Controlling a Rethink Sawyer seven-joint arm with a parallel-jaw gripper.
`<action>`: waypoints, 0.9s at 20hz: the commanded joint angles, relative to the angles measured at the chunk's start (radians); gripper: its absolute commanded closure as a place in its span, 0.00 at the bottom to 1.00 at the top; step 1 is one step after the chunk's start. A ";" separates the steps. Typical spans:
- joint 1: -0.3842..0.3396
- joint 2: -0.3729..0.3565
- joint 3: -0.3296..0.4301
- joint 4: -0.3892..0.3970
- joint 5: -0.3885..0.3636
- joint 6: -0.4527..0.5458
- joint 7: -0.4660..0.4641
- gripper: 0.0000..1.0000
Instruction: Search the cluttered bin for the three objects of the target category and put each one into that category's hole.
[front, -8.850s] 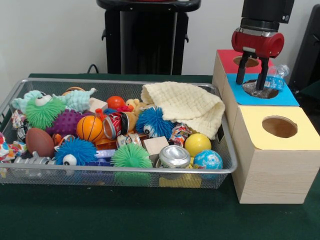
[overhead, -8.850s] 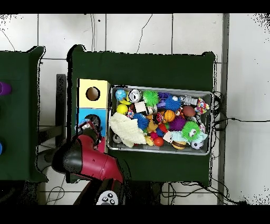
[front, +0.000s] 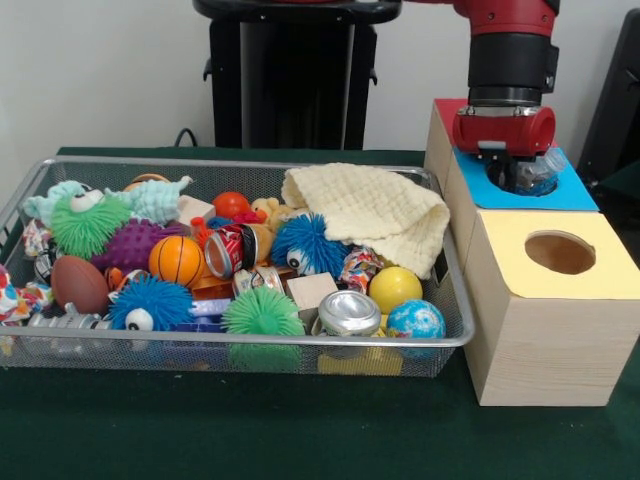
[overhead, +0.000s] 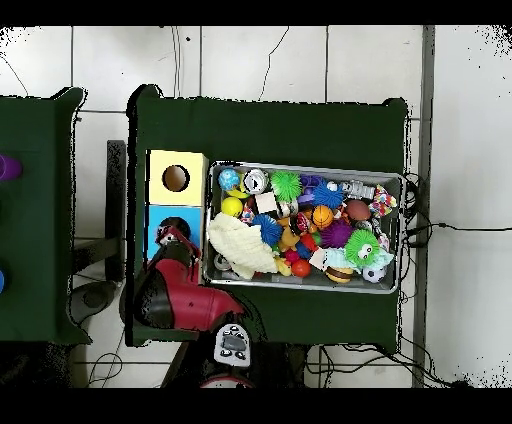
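Note:
The wire mesh bin (front: 250, 340) is full of toys on the green table and also shows in the overhead view (overhead: 300, 166). My gripper (front: 520, 170) hangs tilted over the hole of the blue-topped wooden box (front: 578, 192), right of the bin. It is shut on a clear plastic bottle (front: 540, 176) that sits at the hole's mouth. From above, the arm covers that hole (overhead: 172, 232). Two wrinkly packets lie in the bin, one beside the yellow ball (front: 358, 268) and one at the far left (front: 35, 240).
A yellow-topped box (front: 510, 262) with an open round hole stands in front of the blue one; a red-topped box (front: 445, 108) stands behind it. In the bin lie a cream cloth (front: 370, 210), spiky balls, a red can (front: 228, 250) and a silver can (front: 348, 312).

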 joint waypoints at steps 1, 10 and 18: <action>-0.075 0.042 0.087 0.033 -0.066 0.170 0.084 1.00; -0.186 -0.219 0.074 0.069 -0.088 0.388 0.048 1.00; -0.274 -0.273 0.147 0.091 -0.141 0.441 0.054 1.00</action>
